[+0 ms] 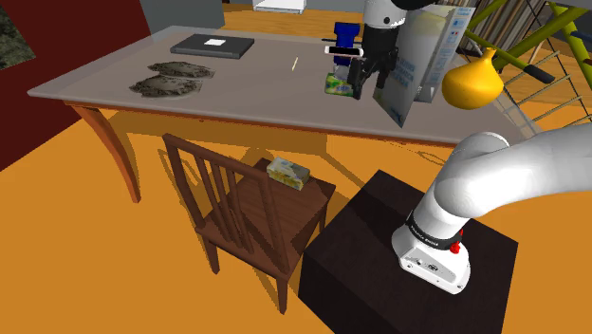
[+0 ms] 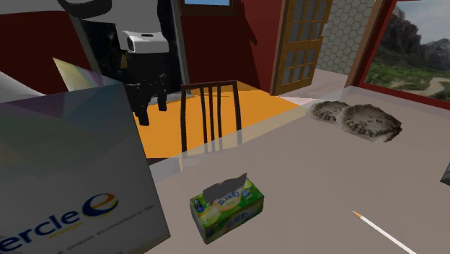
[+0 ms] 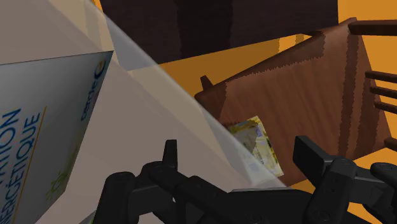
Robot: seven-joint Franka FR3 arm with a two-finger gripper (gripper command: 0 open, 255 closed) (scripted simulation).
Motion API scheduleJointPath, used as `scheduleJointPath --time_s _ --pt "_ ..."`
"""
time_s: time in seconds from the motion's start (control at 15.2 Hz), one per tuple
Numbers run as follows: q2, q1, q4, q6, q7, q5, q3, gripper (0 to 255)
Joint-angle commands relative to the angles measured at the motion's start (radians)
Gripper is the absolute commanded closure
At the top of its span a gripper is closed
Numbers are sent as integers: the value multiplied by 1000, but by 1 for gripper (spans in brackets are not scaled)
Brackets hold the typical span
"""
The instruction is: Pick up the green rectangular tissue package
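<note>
Pincer released and empty, near green tissue package beside white box with "ercle" lettering

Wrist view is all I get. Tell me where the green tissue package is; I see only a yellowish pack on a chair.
Observer: The green tissue package lies on the table, not on the chair.
Operator: Place it against the hand.
Observer: The hand hangs above and apart from it, nearer the chair side.
Operator: Report what crowds it.
Observer: A white lettered box stands close beside it, on the second exterior view's left.
</note>
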Motion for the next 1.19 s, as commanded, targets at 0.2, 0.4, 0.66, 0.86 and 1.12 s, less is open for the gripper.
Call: scheduleJointPath --time_s 0.2,0.4,0.66,0.86,1.12 --pt "71 2 47 43 -126 -29 -87 0" --pt "157 13 110 81 -252 -42 -170 0" --pt "290 37 218 121 -425 -29 -277 0" --pt "405 60 317 139 -561 6 -353 0" --pt "578 89 475 138 -752 91 -450 0"
